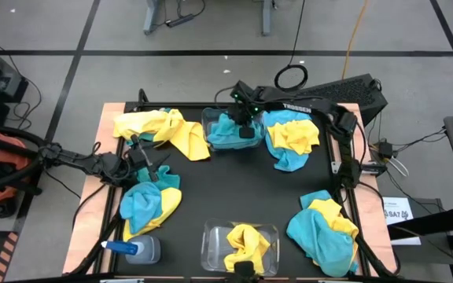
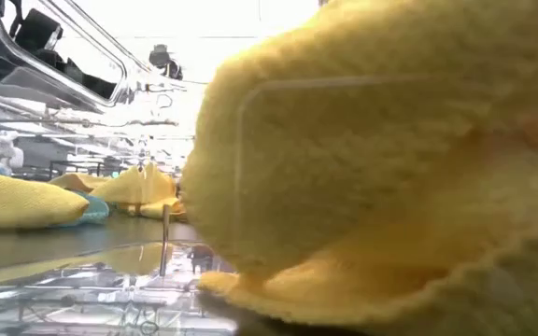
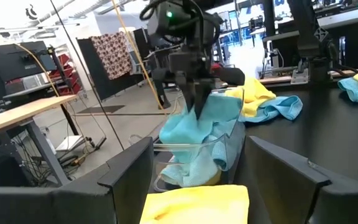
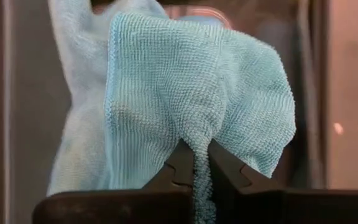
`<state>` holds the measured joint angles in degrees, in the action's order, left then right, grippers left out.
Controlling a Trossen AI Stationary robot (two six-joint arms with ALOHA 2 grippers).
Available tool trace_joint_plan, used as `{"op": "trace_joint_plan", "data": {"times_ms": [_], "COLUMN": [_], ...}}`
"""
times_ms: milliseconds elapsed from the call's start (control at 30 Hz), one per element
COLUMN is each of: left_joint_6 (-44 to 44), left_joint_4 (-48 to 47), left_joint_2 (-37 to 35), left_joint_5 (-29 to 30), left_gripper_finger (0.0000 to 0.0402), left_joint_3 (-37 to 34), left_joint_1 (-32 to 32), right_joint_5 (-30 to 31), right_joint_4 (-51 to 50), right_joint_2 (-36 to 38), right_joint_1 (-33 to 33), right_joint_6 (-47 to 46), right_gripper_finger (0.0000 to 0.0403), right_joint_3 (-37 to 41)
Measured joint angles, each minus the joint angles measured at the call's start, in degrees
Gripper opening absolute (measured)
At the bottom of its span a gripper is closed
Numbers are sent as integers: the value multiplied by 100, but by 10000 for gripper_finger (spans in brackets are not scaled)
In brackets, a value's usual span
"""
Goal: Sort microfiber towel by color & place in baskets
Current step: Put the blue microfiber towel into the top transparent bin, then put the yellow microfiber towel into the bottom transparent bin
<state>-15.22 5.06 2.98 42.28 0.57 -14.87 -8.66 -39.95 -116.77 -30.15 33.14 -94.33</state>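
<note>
Overhead, right gripper (image 1: pixel 246 119), jaws pinching a turquoise towel (image 4: pixel 191 106) above the far basket (image 1: pixel 211 118).

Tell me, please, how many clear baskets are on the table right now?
2. One basket sits at the table's far edge, holding turquoise cloth, with the right claw above it. The other basket sits at the near edge, holding a yellow towel. None seems hidden.

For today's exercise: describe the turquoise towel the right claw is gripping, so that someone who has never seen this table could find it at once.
Start at the black table and find the clear basket at its far edge, beside a yellow-and-turquoise pile. The right claw hangs over this basket, shut on the turquoise towel, which drapes down into it. Unlike the other turquoise towels, lying in mixed heaps, it is pinched by a claw.
</note>
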Motion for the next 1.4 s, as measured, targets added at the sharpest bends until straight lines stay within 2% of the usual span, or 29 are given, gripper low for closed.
{"op": "trace_joint_plan", "data": {"times_ms": [300, 567, 867, 1000, 1167, 1400], "left_joint_6": [-2, -7, -14, -16, -5, 227], "left_joint_4": [0, 0, 65, 91, 301, 696], "left_joint_2": [0, 0, 0, 0, 0, 0], "left_joint_5": [15, 15, 15, 15, 15, 72], "left_gripper_finger": [260, 260, 260, 260, 260, 260], "left_joint_3": [-1, 0, 0, -1, -1, 16], "left_joint_1": [0, 0, 0, 0, 0, 74], "right_joint_5": [-62, -58, -71, -69, -69, -69], "right_joint_4": [16, -100, -129, -168, -243, -622], "right_joint_2": [-502, -405, 295, 742, 1348, 2257], "right_joint_1": [21, 46, 330, 474, 636, 1020], "right_joint_6": [-102, -266, -384, -403, -581, -713], "right_gripper_finger": [45, 110, 219, 255, 277, 281], "right_joint_3": [1, 1, 1, 1, 1, 1]}}
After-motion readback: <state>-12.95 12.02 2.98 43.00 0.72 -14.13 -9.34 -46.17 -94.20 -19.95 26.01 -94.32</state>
